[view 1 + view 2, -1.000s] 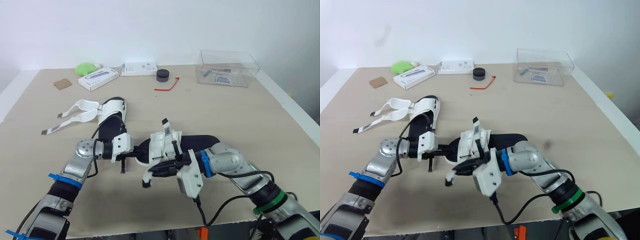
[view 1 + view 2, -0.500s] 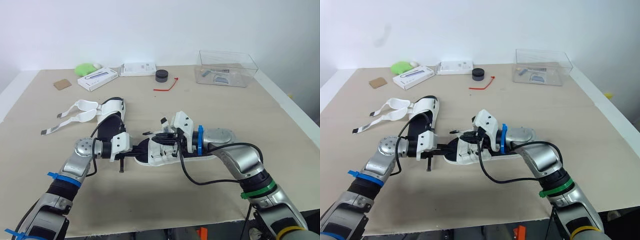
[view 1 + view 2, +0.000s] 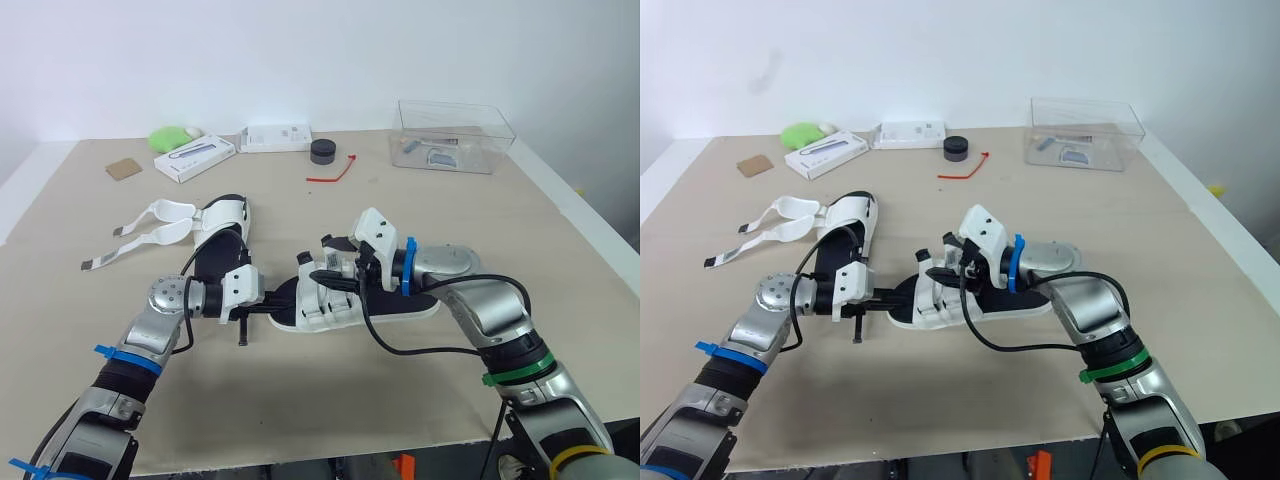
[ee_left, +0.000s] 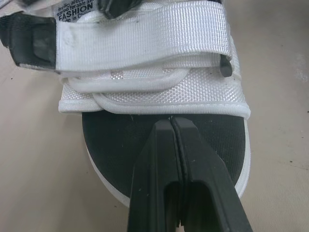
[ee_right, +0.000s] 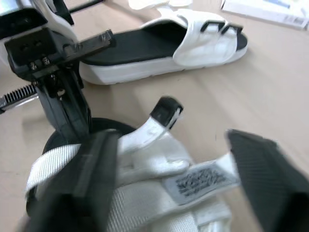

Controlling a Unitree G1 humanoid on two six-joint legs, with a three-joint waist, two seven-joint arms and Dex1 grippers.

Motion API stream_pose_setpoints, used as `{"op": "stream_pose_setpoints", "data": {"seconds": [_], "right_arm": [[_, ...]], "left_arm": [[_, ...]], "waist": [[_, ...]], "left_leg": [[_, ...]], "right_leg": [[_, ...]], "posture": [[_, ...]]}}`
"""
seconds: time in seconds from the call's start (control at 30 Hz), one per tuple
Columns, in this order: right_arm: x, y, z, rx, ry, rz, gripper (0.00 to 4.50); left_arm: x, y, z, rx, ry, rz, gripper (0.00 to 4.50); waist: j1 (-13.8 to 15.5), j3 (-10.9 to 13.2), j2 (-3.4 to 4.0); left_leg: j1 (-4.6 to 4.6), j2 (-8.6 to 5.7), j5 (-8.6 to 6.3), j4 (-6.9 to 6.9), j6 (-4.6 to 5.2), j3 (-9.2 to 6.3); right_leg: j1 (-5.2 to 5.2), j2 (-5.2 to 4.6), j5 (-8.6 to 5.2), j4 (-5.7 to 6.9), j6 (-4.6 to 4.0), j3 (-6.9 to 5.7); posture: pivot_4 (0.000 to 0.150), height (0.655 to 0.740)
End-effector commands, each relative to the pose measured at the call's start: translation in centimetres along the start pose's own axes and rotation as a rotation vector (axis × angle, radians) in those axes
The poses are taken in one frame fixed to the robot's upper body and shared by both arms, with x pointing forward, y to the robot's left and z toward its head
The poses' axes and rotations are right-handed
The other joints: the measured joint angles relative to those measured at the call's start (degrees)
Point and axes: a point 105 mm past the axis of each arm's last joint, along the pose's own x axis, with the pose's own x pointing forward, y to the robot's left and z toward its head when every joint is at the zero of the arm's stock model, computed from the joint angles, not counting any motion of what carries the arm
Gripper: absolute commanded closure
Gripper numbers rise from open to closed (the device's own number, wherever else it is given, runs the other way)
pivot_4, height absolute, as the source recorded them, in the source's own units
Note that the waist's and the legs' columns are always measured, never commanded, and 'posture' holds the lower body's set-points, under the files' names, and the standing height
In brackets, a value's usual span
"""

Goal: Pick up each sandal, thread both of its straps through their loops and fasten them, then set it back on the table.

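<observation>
Beige table (image 3: 520,230) against white wall (image 3: 300,60), left fingers (image 4: 159,164) clenched over sandal (image 4: 145,92), right fingers (image 5: 260,159) spread around straps (image 5: 145,179).

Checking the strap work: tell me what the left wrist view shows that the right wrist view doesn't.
Left wrist view: the left fingers shut together over the black footbed of the near sandal. Right wrist view: the right fingers open either side of a raised strap tip, and the second sandal lying beyond. Both: the near sandal's white labelled straps.
</observation>
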Motion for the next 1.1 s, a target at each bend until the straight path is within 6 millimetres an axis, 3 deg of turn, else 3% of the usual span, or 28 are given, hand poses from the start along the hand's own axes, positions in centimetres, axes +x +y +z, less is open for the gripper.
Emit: {"op": "stream_pose_setpoints", "data": {"seconds": [0.03, 0.17, 0.2, 0.27, 0.4, 0.47, 0.5, 0.67, 0.9, 1.1], "right_arm": [[-0.3, -0.6, 2.8, -0.099, -0.074, -0.021, 0.58], [0.0, -1.1, 4.9, -0.143, -0.143, -0.043, 0.58], [0.1, -1.0, 5.7, -0.153, -0.17, -0.034, 0.81], [0.2, -0.6, 6.5, -0.156, -0.197, 0.001, 1.42], [1.1, 0.1, 5.9, -0.18, -0.162, 0.062, 3.37], [1.7, 0.3, 4.5, -0.173, -0.115, 0.088, 4.3], [2.0, 0.4, 3.7, -0.18, -0.087, 0.103, 4.46], [2.6, 0.5, 2.0, -0.197, -0.018, 0.152, 4.46], [2.6, -2.4, -0.7, -0.263, 0.146, 0.103, 4.46], [2.6, -2.2, -1.1, -0.282, 0.177, 0.144, 4.46]], "left_arm": [[0.0, -1.2, -2.1, -0.057, 0.077, -0.031, 4.5], [0.1, -1.1, -2.0, -0.054, 0.075, -0.032, 4.5], [0.1, -1.1, -2.0, -0.054, 0.075, -0.032, 4.5], [0.2, -1.2, -2.0, -0.054, 0.074, -0.033, 4.5], [0.3, -1.2, -2.0, -0.052, 0.072, -0.036, 4.5], [0.3, -1.1, -2.0, -0.052, 0.069, -0.034, 4.5], [0.4, -1.1, -2.0, -0.051, 0.068, -0.033, 4.5], [0.3, -1.1, -2.0, -0.053, 0.068, -0.03, 4.5], [0.1, -1.1, -2.1, -0.056, 0.071, -0.023, 4.5], [0.2, -1.1, -2.2, -0.06, 0.072, -0.018, 4.5]], "waist": [[0.0, 0.0, 0.0], [0.0, 0.0, 0.0], [0.0, 0.0, 0.01], [0.0, 0.0, 0.01], [0.0, 0.0, 0.0], [0.0, 0.0, 0.0], [0.0, 0.0, 0.0], [0.0, 0.0, 0.0], [0.0, 0.0, 0.01], [0.0, 0.0, 0.01]], "left_leg": [[0.0, 0.0, 0.0, 0.0, 0.0, 0.0], [0.0, 0.0, 0.0, 0.0, 0.0, 0.04], [0.0, 0.01, 0.0, 0.0, 0.0, 0.03], [-0.01, 0.01, 0.0, 0.0, 0.0, 0.04], [-0.01, 0.01, 0.0, 0.0, 0.0, 0.03], [-0.02, 0.01, -0.01, -0.01, 0.0, 0.04], [-0.02, 0.01, -0.01, -0.01, 0.0, 0.03], [-0.02, 0.0, -0.01, -0.01, 0.0, 0.05], [-0.01, 0.0, -0.01, -0.01, 0.0, 0.07], [-0.01, 0.0, -0.01, -0.02, 0.0, 0.06]], "right_leg": [[0.0, 0.0, 0.0, 0.0, 0.0, 0.01], [-0.02, 0.0, 0.0, 0.0, 0.0, 0.03], [-0.02, 0.0, 0.0, 0.0, 0.0, 0.02], [-0.03, 0.0, 0.01, 0.0, 0.0, 0.03], [-0.01, -0.01, -0.01, -0.01, 0.0, 0.02], [-0.03, -0.01, -0.02, -0.01, 0.0, 0.03], [-0.02, -0.01, -0.02, -0.01, 0.0, 0.02], [-0.03, -0.02, -0.02, -0.01, 0.0, 0.03], [-0.04, -0.02, -0.01, -0.01, -0.01, 0.04], [-0.03, -0.03, -0.01, -0.01, -0.01, 0.03]], "posture": [[0.15, 0.74], [0.15, 0.74], [0.15, 0.74], [0.15, 0.74], [0.15, 0.74], [0.15, 0.74], [0.15, 0.74], [0.15, 0.74], [0.15, 0.74], [0.15, 0.74]]}}
